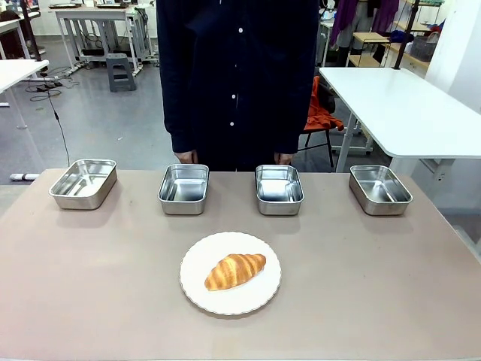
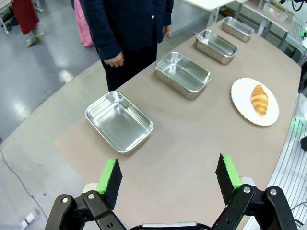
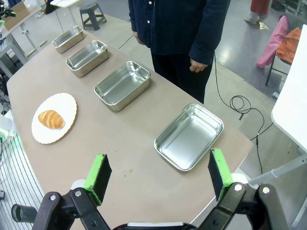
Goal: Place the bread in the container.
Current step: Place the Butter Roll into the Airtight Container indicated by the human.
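The bread (image 1: 235, 271), a golden-brown croissant with a ridged crust and tapering ends, lies in the middle of a plate, its long axis running from 8 o'clock to 2 o'clock in the front view, apart from every container. The table (image 1: 90, 286) is a broad, matt, grey-brown slab with rounded corners. A person (image 1: 237, 75) in a dark buttoned garment stands at its 12 o'clock edge, hands hanging just behind the rim. The plate (image 1: 194, 289) is round, white and scalloped at the edge, set at 6 o'clock from the gap between the two middle containers. Four shallow rectangular stainless-steel trays, shiny, with rounded corners and rolled rims, stand in a row along the far side, none touching: the leftmost container (image 1: 81, 197), the second container (image 1: 183, 204), the third container (image 1: 279, 205) and the rightmost container (image 1: 374, 205). All four are empty. The left gripper (image 2: 169, 177), black with green pads, hangs above the table with its jaws wide apart, holding nothing. The right gripper (image 3: 158, 178) is likewise spread and empty, above the table's near edge.
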You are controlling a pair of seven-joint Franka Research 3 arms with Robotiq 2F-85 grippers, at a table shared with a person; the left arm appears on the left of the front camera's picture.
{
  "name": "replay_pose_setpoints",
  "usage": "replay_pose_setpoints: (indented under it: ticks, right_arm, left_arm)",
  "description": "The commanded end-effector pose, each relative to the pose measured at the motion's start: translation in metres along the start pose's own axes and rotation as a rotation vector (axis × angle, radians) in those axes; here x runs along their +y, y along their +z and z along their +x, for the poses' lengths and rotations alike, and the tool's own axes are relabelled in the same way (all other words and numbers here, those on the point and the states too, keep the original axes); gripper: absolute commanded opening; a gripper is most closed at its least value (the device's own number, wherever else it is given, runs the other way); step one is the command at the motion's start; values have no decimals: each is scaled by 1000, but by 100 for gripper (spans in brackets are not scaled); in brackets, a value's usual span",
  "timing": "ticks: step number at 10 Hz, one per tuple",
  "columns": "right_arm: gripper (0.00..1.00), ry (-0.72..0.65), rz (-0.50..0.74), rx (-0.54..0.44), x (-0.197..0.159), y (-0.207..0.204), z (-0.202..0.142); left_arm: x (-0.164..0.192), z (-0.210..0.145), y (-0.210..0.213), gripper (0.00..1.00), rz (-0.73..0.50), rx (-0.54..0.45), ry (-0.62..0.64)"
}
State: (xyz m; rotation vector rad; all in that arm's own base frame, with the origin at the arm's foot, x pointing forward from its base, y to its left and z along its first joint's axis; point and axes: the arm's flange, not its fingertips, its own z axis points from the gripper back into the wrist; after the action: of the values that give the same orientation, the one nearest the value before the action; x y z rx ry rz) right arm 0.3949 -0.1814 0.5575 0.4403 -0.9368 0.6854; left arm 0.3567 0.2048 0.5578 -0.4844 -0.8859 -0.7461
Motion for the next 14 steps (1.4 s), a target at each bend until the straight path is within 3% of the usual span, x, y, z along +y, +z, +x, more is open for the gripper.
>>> replay_pose_setpoints:
  ticks: [1, 14]
  right_arm:
    - [100, 7, 4, -26, -1, -2, 2]
    - [100, 7, 4, -26, -1, -2, 2]
  left_arm:
    - [0, 0, 0, 100, -4, -5, -5]
    - [0, 0, 0, 100, -4, -5, -5]
